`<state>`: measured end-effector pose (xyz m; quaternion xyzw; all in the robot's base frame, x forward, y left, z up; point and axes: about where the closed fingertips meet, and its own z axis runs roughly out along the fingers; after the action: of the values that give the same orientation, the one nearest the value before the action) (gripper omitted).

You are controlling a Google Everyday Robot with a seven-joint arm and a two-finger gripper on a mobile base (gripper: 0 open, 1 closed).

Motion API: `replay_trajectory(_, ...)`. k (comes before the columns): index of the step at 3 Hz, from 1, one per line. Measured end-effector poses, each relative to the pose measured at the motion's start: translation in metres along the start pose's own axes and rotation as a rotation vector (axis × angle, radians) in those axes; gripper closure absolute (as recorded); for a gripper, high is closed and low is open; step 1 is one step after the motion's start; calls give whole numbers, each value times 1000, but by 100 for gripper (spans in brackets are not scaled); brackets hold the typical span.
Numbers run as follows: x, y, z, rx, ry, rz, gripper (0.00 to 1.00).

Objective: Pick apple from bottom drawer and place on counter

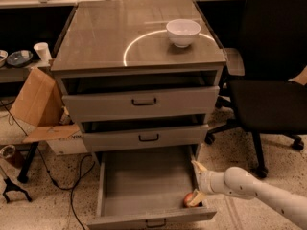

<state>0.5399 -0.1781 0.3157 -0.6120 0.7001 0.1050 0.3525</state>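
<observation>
Fingers (197, 166): spread apart, pinching nothing; the lower one sits just beside the apple.
Gripper (196, 182): inside the bottom drawer (144, 186), by its right wall near the front.
Apple (189, 200): on the drawer floor, at 7 o'clock from the gripper.
Arm (259, 190): enters from 4 o'clock.
Overhead: middle drawer (148, 138) and top drawer (144, 102), both slightly open.
Desk (120, 32): at 12 o'clock, carrying a white bowl (183, 31).
Chair (268, 56): at 2 o'clock.

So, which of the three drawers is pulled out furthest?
The bottom drawer: floor exposed, apple and gripper at its front right corner; top drawer and middle drawer barely ajar.
</observation>
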Motion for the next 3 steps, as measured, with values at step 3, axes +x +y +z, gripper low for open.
replay_trajectory(3, 46, -18, 71, -74, 9, -72, 14)
